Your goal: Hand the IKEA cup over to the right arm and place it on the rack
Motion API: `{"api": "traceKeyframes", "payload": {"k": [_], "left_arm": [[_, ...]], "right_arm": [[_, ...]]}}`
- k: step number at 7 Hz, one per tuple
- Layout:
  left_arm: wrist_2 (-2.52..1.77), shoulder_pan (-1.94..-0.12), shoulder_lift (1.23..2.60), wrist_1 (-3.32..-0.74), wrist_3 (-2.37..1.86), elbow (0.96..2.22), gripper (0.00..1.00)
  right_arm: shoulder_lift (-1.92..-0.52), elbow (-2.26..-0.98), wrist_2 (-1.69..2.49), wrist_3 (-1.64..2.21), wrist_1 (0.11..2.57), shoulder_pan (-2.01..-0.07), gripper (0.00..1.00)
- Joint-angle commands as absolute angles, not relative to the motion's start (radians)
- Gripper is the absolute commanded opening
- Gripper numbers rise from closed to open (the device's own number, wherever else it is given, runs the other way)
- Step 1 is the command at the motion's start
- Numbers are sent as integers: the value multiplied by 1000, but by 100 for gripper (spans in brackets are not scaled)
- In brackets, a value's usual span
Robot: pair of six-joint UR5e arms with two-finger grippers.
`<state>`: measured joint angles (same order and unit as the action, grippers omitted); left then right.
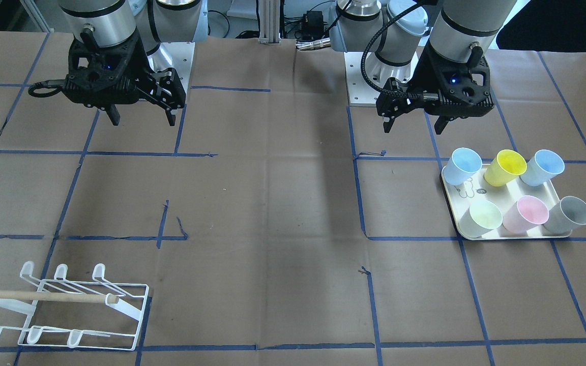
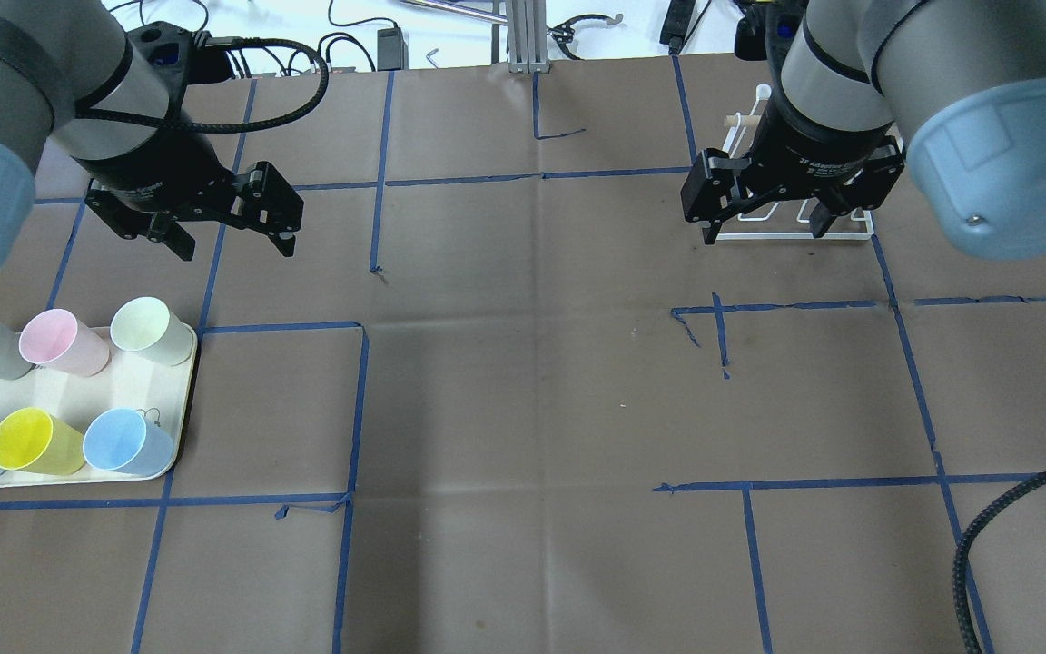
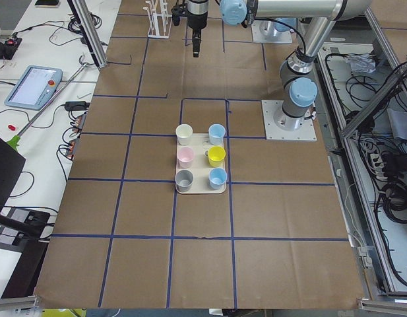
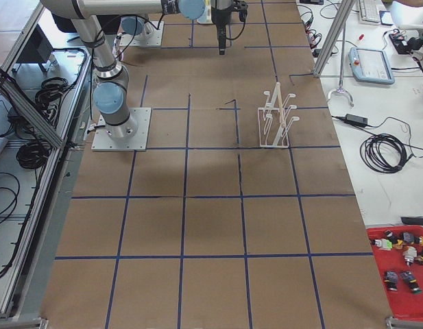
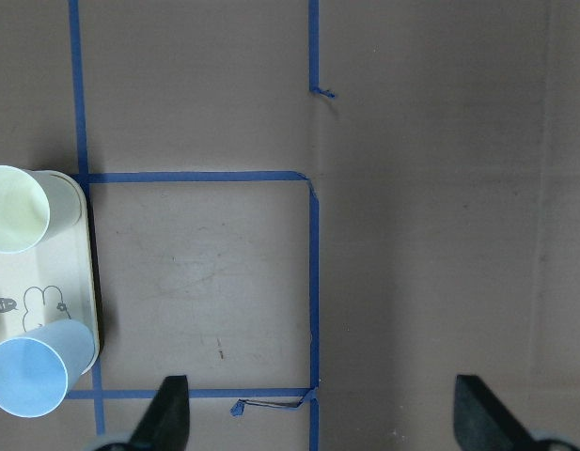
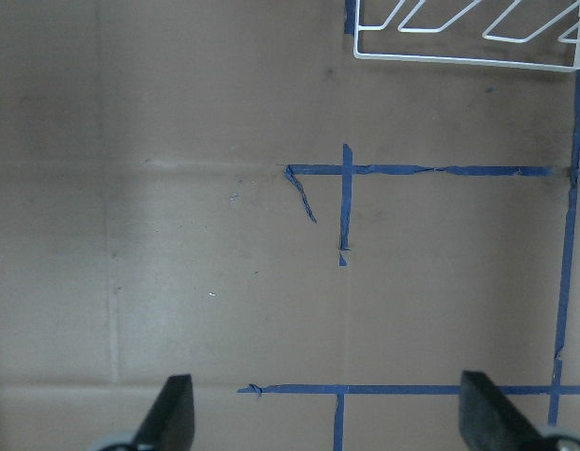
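Several IKEA cups stand on a cream tray (image 1: 514,235) on my left side: two light blue (image 1: 463,165), a yellow (image 1: 505,166), a pale green (image 1: 482,217), a pink (image 1: 526,213) and a grey (image 1: 570,213). My left gripper (image 1: 413,126) (image 2: 236,247) hangs open and empty above the table, beyond the tray (image 2: 78,391). My right gripper (image 1: 143,119) (image 2: 766,232) hangs open and empty near the white wire rack (image 1: 69,310), which it partly hides in the overhead view (image 2: 795,236). The rack's edge shows in the right wrist view (image 6: 459,58).
Brown paper with blue tape lines covers the table. The left wrist view shows the tray's corner (image 5: 54,291) with a pale green cup (image 5: 12,209) and a blue cup (image 5: 26,381). A wooden dowel (image 1: 44,296) lies across the rack. Cables lie past the far edge.
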<state>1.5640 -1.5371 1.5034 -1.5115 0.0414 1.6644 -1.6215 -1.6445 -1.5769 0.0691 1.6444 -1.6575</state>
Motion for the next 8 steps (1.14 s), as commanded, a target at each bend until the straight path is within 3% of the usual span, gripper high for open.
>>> {"api": "traceKeyframes", "payload": {"k": [1, 8], "left_arm": [[1562, -1537, 1502, -1511, 41, 1664, 100], [1568, -1529, 1497, -1511, 99, 1664, 100]], "right_arm": [[-1620, -1643, -1575, 69, 1646, -1657, 100], [-1620, -1643, -1575, 69, 1646, -1657, 100]]}}
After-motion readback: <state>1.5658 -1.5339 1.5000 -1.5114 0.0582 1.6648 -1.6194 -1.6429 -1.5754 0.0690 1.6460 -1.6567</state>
